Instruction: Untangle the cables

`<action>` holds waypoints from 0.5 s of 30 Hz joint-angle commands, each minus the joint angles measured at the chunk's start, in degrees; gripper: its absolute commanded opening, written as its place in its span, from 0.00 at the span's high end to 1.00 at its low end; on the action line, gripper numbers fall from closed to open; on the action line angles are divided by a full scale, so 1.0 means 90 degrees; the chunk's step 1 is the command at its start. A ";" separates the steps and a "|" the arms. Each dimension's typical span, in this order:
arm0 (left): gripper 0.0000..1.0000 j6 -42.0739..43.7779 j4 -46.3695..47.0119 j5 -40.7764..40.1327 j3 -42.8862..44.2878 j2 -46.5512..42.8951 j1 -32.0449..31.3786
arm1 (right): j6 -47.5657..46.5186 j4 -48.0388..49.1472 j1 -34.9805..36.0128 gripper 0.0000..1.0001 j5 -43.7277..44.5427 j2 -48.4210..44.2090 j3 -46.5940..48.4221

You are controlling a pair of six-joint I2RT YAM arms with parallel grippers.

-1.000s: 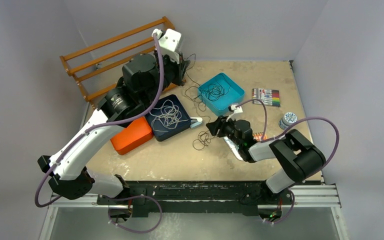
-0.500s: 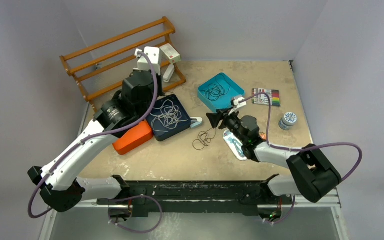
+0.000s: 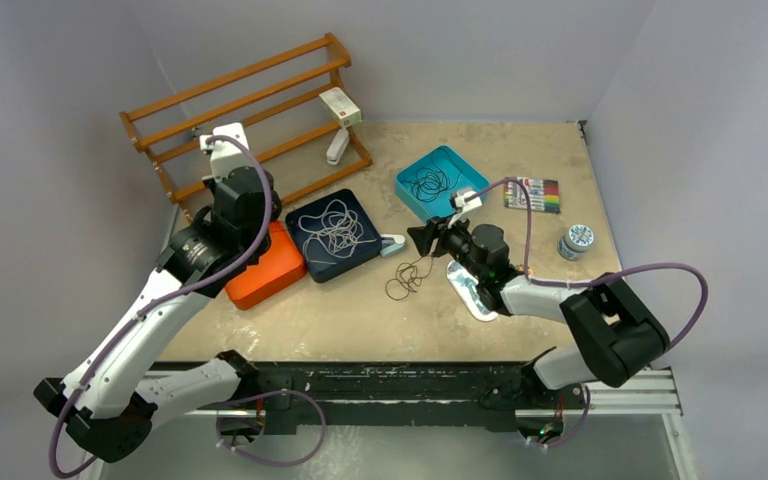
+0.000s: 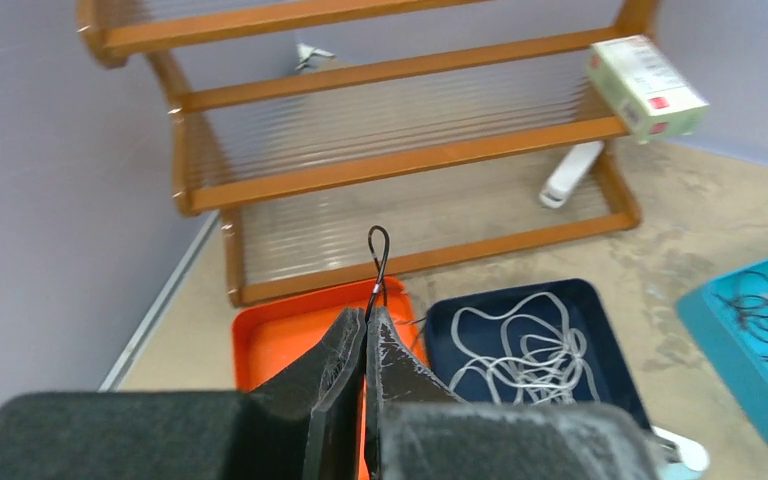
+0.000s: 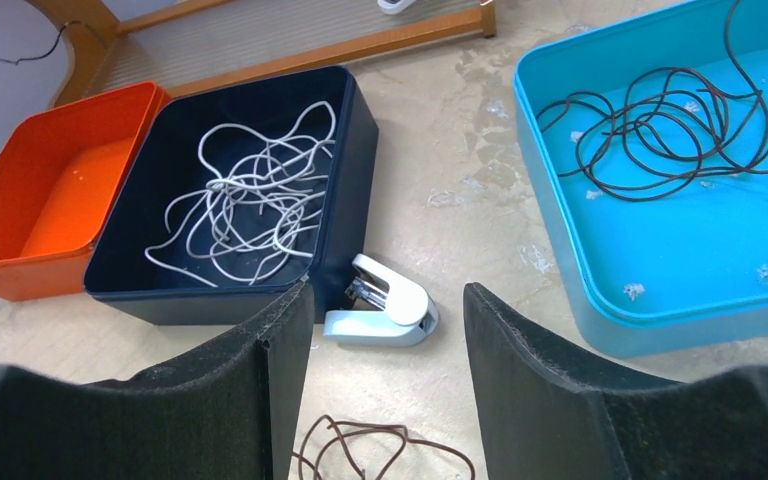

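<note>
Black-padded left pincer (image 4: 368,325) is clamped shut on a thin dark cable (image 4: 378,255), with a small loop poking past the tips. It sits at upper left of the top view. Orange tray (image 4: 280,345) lies beyond the tips, wooden rack (image 4: 400,160) behind. Right pincer (image 5: 385,295) is partly open with nothing in it, low over the worktop (image 5: 480,200) mid-frame. White stapler (image 5: 390,312) is beyond its fingertips, brown cable (image 5: 380,455) on the worktop just below. White cable (image 5: 250,210) lies in the navy tray (image 5: 350,120), dark coiled cable (image 5: 660,140) in the teal tray (image 5: 560,290).
</note>
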 commanded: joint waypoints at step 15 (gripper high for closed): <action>1.00 -0.1368 -0.1192 -0.1525 -0.0975 -0.0134 0.0306 | -0.0064 0.0316 0.0021 0.41 -0.0292 0.0167 0.0404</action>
